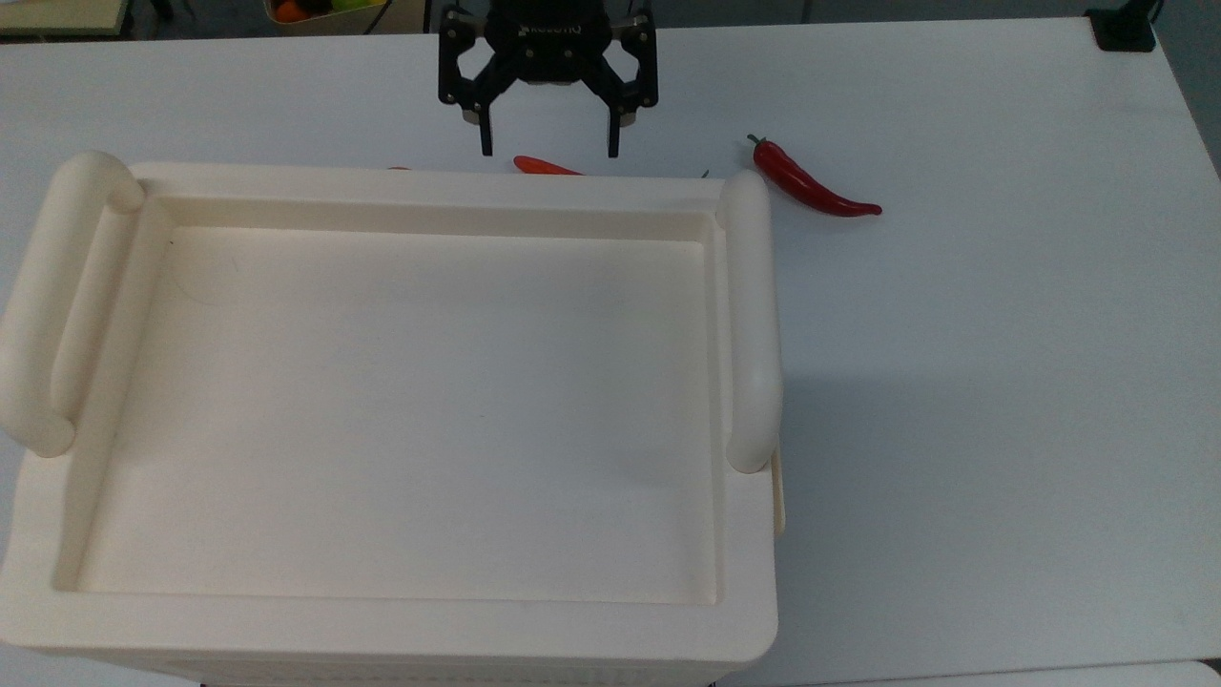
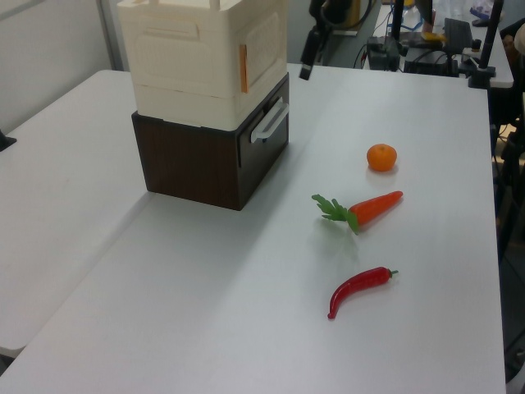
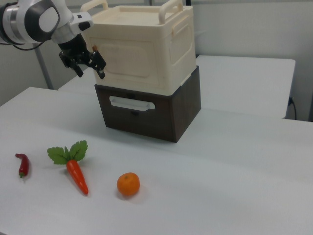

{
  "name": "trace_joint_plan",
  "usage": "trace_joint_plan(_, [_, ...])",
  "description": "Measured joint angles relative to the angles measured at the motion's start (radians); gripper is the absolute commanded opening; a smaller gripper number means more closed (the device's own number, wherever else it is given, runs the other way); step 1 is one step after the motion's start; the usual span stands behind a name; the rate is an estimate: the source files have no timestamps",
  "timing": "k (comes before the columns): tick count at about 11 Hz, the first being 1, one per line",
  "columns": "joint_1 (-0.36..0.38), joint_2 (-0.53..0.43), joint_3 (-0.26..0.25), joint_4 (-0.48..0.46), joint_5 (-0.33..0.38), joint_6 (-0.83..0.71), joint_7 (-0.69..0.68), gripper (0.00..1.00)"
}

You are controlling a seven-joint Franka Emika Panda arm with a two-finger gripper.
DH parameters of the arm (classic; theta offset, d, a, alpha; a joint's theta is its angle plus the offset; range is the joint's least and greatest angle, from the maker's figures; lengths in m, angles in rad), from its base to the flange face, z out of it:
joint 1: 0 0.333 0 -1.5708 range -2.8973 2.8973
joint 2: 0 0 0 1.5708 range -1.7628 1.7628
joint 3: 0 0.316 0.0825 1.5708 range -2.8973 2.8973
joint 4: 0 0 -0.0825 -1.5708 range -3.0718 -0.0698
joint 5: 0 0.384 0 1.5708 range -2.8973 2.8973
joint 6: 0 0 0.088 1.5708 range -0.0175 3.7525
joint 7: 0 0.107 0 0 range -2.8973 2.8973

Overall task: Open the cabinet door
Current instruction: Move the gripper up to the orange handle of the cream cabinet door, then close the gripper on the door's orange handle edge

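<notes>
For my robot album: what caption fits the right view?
Open gripper nears the cream cabinet, above a carrot and orange.

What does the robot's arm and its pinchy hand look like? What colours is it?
The arm is made of chunky rounded white segments with dark grey bands at the joints. Its gripper is black, built from angular links with gaps you can see through, and has two thin, straight black fingers. Small pale lettering runs across the front of the gripper's body.
</notes>
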Motion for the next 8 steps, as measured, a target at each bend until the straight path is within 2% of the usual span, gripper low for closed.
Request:
trace_joint_plan(4, [0.036, 0.04, 0.0, 0.003, 0.0, 0.228, 0.001, 1.0])
trace_joint_plan(7, [0.056, 0.067, 0.001, 0.005, 0.0, 0.325, 0.001, 1.0])
trace_joint_plan(8, [0.065, 0.081, 0.001, 0.006, 0.0, 0.352, 0.018, 0.96])
